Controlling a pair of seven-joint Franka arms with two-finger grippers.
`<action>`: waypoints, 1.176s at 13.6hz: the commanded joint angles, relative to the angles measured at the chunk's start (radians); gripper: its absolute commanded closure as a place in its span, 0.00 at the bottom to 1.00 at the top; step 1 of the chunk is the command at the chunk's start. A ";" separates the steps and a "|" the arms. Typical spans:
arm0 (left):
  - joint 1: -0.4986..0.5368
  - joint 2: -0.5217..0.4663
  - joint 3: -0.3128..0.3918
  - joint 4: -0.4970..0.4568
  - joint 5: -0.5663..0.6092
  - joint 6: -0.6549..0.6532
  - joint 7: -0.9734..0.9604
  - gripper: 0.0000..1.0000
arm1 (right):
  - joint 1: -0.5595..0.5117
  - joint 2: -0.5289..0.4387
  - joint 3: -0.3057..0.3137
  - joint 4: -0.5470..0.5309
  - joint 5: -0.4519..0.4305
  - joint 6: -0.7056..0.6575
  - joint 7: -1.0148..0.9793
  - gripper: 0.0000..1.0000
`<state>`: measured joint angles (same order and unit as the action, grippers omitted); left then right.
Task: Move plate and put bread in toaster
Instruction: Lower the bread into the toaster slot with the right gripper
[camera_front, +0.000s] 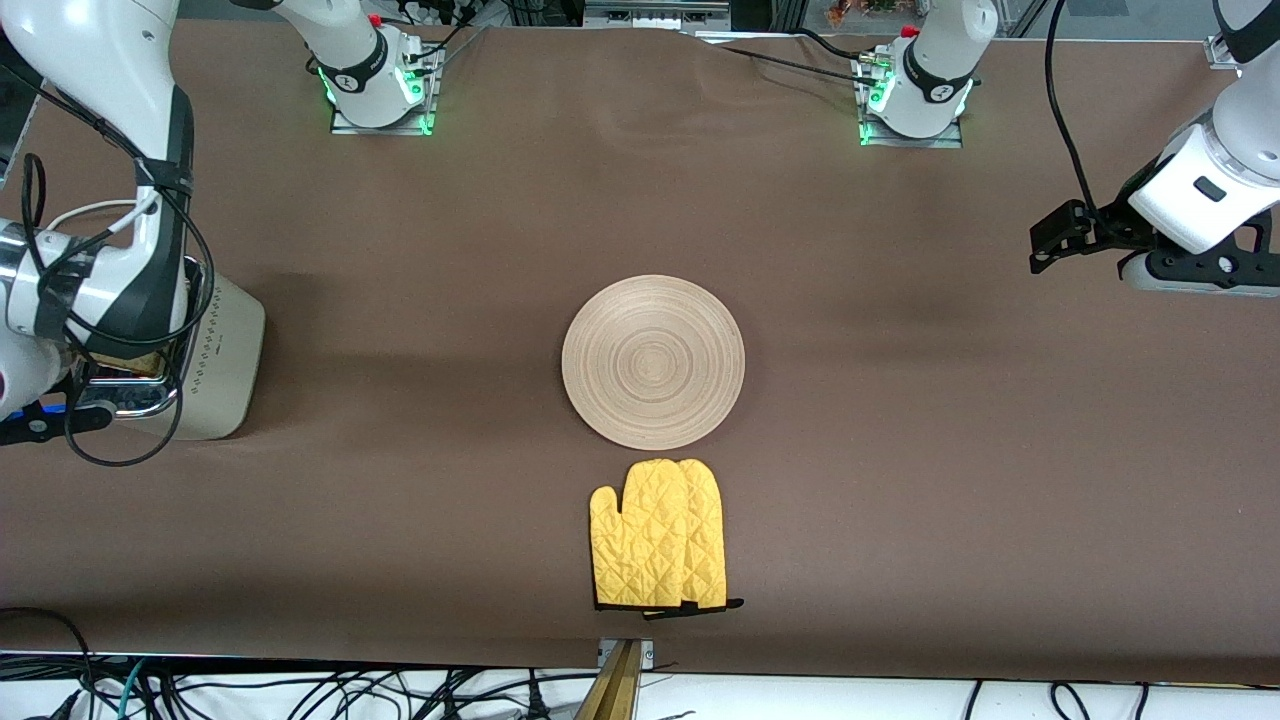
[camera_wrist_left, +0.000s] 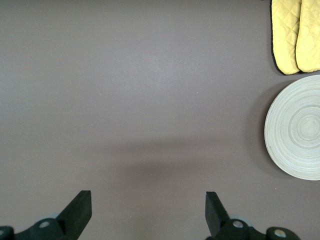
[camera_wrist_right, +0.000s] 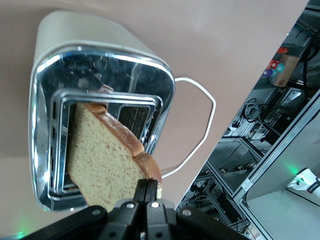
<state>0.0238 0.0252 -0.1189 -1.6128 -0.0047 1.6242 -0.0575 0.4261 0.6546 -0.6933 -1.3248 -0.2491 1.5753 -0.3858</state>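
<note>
Right wrist view gives you the best look at the bread (camera_wrist_right: 107, 165): a flat, squarish slice, soft and crumbly tan in the middle with a dark brown crust around it. Your right gripper (camera_wrist_right: 146, 191) has its two black fingers pinched tight on the crust at one corner. The slice hangs tilted over the toaster (camera_wrist_right: 100, 107), and its low edge sits at the mouth of a slot. The toaster has a shiny, mirror-like metal top and smooth cream sides with rounded corners. A thin white cord (camera_wrist_right: 200, 125) loops out from it across the brown table (camera_wrist_right: 210, 45).

You can see in the front view that the toaster (camera_front: 215, 360) stands at the right arm's end of the table, with small dots on its side. Your right arm bends down over it and hides most of its top.

The plate (camera_front: 653, 361) is round, pale wood with ring lines, and lies flat in the middle of the table. Two puffy, quilted yellow mitts (camera_front: 660, 548) lie just beside it, nearer to the front camera.

Your left gripper (camera_wrist_left: 145, 212) waits above bare table at the left arm's end, fingers spread wide and holding nothing.
</note>
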 joint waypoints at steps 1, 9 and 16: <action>-0.001 0.016 0.001 0.031 -0.001 -0.009 -0.007 0.00 | 0.008 0.016 0.000 0.004 0.011 0.023 0.068 1.00; -0.001 0.016 0.001 0.031 -0.001 -0.009 -0.007 0.00 | 0.010 0.025 0.029 0.010 0.076 0.077 0.076 0.00; -0.002 0.015 0.001 0.031 -0.001 -0.009 -0.007 0.00 | 0.017 -0.104 0.018 0.030 0.348 0.037 0.065 0.00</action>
<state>0.0238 0.0252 -0.1189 -1.6125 -0.0047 1.6242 -0.0575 0.4383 0.5759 -0.6702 -1.2854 0.0049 1.6243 -0.3033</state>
